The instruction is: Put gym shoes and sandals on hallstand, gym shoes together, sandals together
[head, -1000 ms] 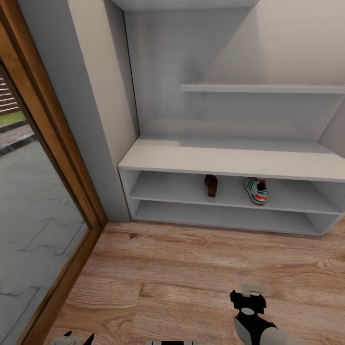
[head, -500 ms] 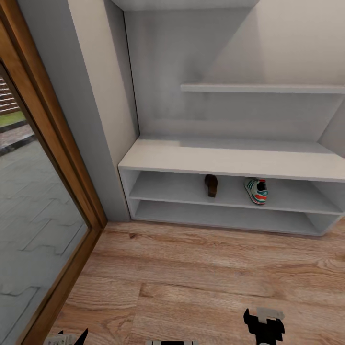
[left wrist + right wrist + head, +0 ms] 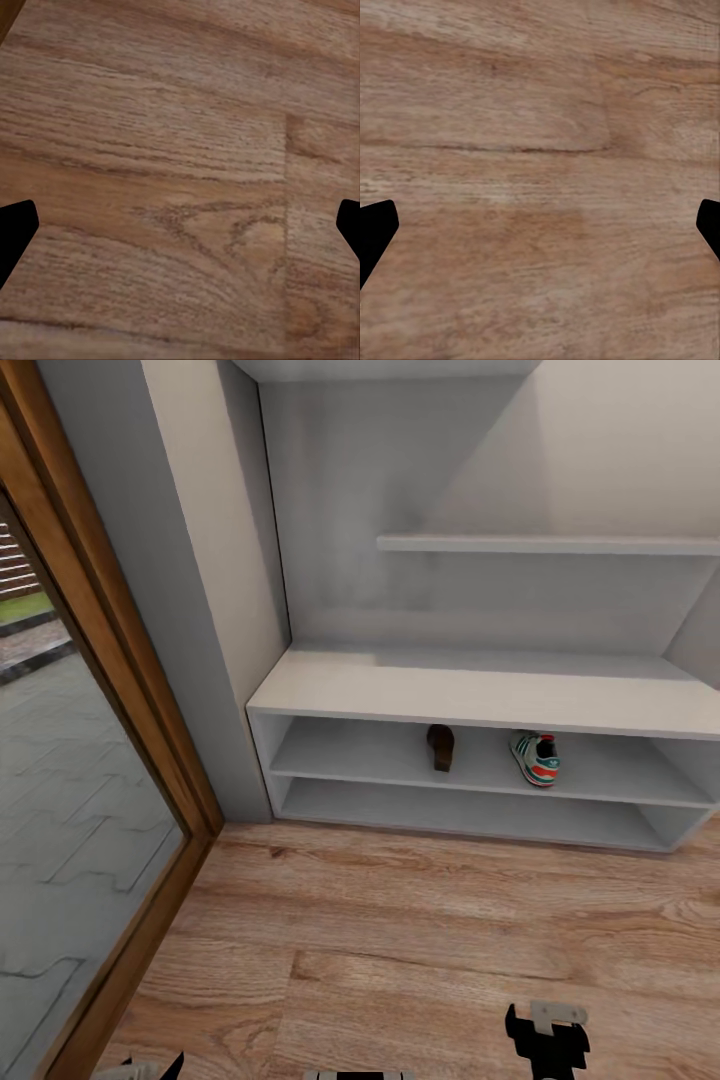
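The light-grey hallstand (image 3: 480, 695) stands against the far wall. One brown sandal (image 3: 440, 747) and one white gym shoe (image 3: 536, 758) with green stripes and a red heel sit apart in its upper open shelf. The corridor floor (image 3: 400, 930) in front of it is bare wood planks. My right gripper (image 3: 545, 1038) hangs low at the near right, over the floor. In the right wrist view the right gripper (image 3: 540, 229) is open above bare planks. The left gripper (image 3: 180, 225) is open too, with only floor between its fingers.
A glass door with a wooden frame (image 3: 150, 760) runs along the left side. A thin grey wall shelf (image 3: 550, 545) hangs above the hallstand. The hallstand's flat top and lower shelf (image 3: 460, 810) hold nothing.
My right gripper has drawn back toward me, lower in the head view. The left gripper is still at the picture's lower edge. The shoes on the shelf have not moved.
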Motion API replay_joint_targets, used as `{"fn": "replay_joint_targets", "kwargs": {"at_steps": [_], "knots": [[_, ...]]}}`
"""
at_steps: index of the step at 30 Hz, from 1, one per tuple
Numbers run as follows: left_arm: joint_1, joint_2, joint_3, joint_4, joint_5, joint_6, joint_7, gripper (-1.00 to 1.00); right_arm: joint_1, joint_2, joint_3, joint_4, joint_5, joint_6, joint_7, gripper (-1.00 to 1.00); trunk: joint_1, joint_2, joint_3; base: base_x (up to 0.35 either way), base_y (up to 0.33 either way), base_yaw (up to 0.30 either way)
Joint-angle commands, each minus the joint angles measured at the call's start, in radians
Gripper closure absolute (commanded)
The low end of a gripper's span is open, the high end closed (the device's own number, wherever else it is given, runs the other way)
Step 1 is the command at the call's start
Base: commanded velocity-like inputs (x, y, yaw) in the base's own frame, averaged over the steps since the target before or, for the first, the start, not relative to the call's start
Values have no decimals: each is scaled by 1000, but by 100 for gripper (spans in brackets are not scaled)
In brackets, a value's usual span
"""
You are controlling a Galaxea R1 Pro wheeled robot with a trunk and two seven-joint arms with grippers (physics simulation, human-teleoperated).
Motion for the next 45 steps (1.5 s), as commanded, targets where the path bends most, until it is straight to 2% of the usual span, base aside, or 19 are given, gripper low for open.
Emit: {"fn": "replay_joint_targets", "kwargs": {"at_steps": [1, 12, 30, 45], "knots": [[-1, -1, 8, 2, -8, -6, -6, -100, -1, 0, -8, 1, 11, -3, -3, -100, 0, 0, -1, 0, 0, 0], [-1, -2, 9, 7, -7, -30, -5, -100, 0, 13, -10, 6, 15, -3, -5, -100, 0, 0, -1, 0, 0, 0], [-1, -1, 10, 7, 1, -31, -4, -100, 1, 17, -11, 6, 12, 0, -8, -100, 0, 0, -1, 0, 0, -3], [-1, 0, 9, 7, 16, -31, -5, -100, 11, 16, -12, 5, 11, -1, -8, -100, 0, 0, -1, 0, 0, -199]]}}
